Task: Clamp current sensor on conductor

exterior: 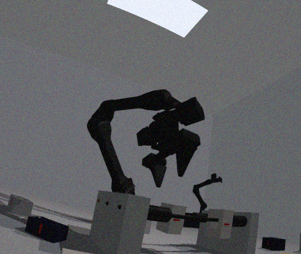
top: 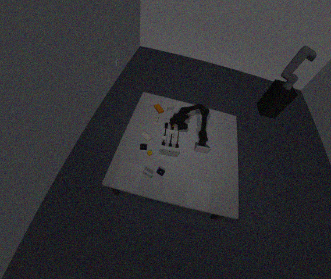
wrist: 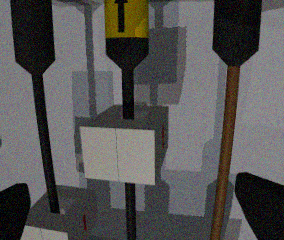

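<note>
My gripper (exterior: 169, 181) (wrist: 134, 188) is wide open, one finger on each side of the view, above the conductors. The grey sensor (wrist: 147, 122) (exterior: 172, 230) sits round the middle conductor (wrist: 128, 95), its two pale faces side by side with only a thin seam between them. It touches neither finger. I cannot tell whether the latch has caught. A yellow marker (wrist: 126, 27) with a black arrow is on the middle conductor's dark sleeve; no lettering is readable. The sensor's own arrow direction is hard to read; a red mark shows on its side.
A second grey sensor (wrist: 47, 232) (exterior: 226, 230) is on the left conductor (wrist: 43, 135). A bare brown conductor (wrist: 227, 130) runs at the right. Grey blocks (exterior: 134, 224) (top: 169, 151) stand at the conductor ends. An orange block (top: 159, 108) and dark boxes (top: 143, 146) (top: 160, 171) are on the table.
</note>
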